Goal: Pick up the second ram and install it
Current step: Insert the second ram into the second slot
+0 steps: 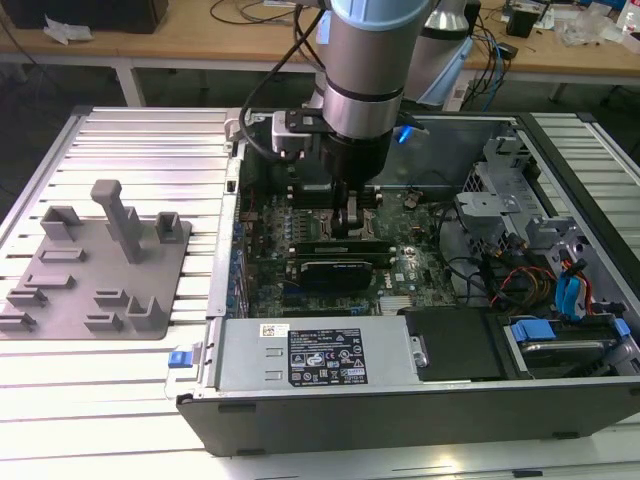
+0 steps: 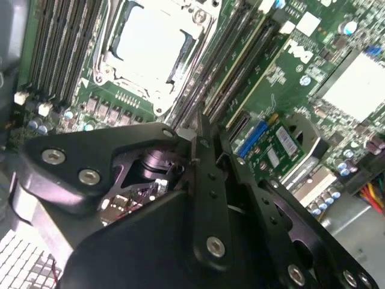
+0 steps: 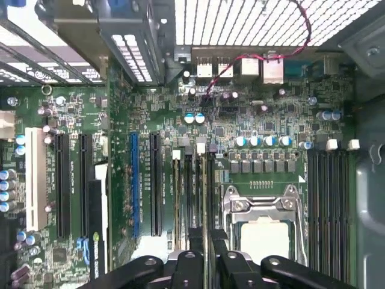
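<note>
Second ram point(image 2: 240, 62) stands in a memory slot with the fingers point(image 2: 207, 180) closed on it.

In the exterior view the gripper point(image 1: 352, 222) reaches down into the open computer case point(image 1: 400, 400) on the bench point(image 1: 150, 140), over the middle of the motherboard point(image 1: 420, 215). In the second wrist view the stick shows as a thin green edge running along a slot beside the processor socket point(image 2: 153, 42), its near end meeting the gripper point(image 2: 201, 129). The fingers are drawn nearly together, pinching that narrow edge; how deep the stick sits cannot be told. Another green edge lies in the slot just beside it. The grey fixture plate point(image 1: 90, 290) lies on the bench at the exterior view's left, well apart from the gripper.
</note>
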